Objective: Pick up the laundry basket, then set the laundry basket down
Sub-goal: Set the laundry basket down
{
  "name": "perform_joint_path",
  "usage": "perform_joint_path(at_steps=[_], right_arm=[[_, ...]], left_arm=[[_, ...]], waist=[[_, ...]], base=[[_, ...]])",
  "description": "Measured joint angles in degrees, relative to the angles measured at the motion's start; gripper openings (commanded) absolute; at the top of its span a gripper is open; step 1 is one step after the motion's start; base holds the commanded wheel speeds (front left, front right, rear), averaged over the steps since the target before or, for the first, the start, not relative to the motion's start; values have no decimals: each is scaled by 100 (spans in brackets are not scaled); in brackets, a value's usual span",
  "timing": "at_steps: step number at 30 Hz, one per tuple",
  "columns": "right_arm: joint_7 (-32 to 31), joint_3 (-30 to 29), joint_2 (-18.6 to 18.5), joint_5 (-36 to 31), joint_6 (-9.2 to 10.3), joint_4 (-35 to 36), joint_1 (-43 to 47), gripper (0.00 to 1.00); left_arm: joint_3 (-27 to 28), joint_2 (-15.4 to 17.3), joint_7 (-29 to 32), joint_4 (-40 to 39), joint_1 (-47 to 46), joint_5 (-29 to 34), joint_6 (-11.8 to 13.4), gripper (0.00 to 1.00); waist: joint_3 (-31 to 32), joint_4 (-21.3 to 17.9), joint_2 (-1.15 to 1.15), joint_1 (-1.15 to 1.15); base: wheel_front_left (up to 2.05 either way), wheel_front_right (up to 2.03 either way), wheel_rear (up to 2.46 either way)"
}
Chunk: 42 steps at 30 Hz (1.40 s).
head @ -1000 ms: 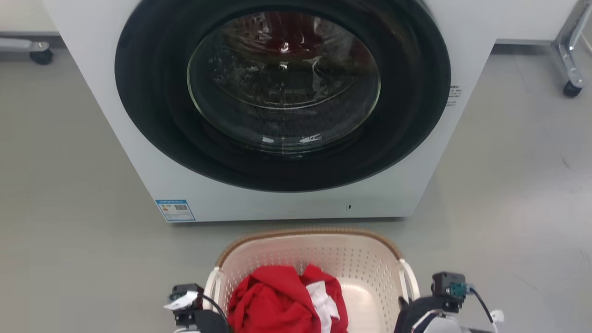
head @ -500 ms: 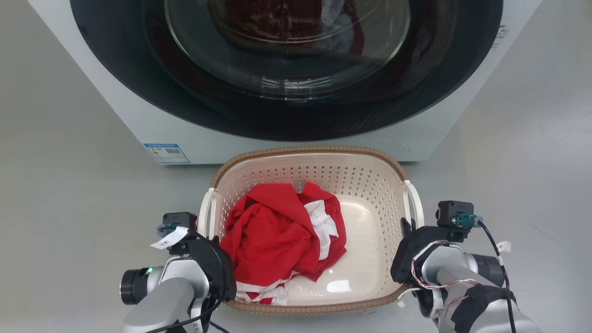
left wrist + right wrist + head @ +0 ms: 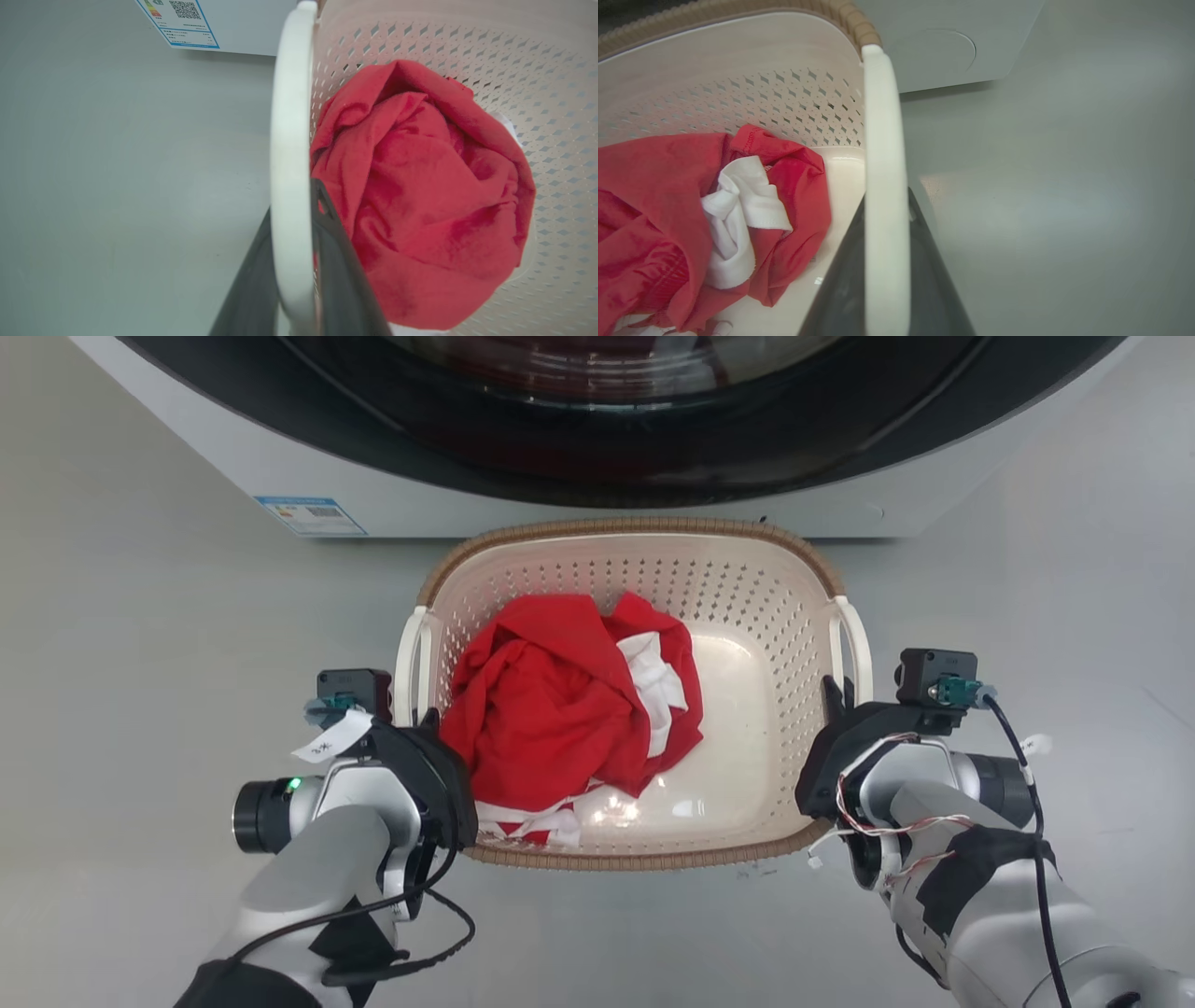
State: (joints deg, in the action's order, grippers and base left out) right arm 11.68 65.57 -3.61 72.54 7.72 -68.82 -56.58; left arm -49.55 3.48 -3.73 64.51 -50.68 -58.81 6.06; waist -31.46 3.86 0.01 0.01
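Observation:
The laundry basket [image 3: 635, 528], cream with perforated walls and a brown woven rim, sits right in front of the washing machine and holds red and white clothes [image 3: 551, 709]. My left gripper [image 3: 422, 721] is shut on its white left handle [image 3: 407, 653]. In the left wrist view the dark fingers [image 3: 336, 242] stand on either side of that handle [image 3: 289, 116]. My right gripper [image 3: 834, 695] is shut on the white right handle [image 3: 854, 639]. The right wrist view shows the same clamp on that handle [image 3: 883, 140]. Whether the basket's base touches the floor is hidden.
The white washing machine [image 3: 187, 457] with its dark round door fills the top of the head view, a blue label [image 3: 308, 515] at its lower left corner. Its front stands just beyond the basket's far rim. Grey floor [image 3: 140, 663] lies on both sides and in front.
The head camera has tipped down: the machine slid up the view, and the basket and both arms came fully in. The far rim now overlaps the machine's bottom edge. Both grippers stay at the handles.

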Motion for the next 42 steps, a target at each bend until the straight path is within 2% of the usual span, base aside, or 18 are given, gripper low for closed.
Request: perform_joint_path(at_steps=[14,42], right_arm=[[102,19,-21,-100,0,-38,-408,0],[204,31,-35,-216,0,-126,-862,0]], left_arm=[[16,-37,-252,153,-457,142,-8,0],[31,-101,-654,378,-914,176,-109,0]], waist=[[-1009,128,0,0],[-1608,220,-1,0]], base=[[0,0,0],[0,0,0]])
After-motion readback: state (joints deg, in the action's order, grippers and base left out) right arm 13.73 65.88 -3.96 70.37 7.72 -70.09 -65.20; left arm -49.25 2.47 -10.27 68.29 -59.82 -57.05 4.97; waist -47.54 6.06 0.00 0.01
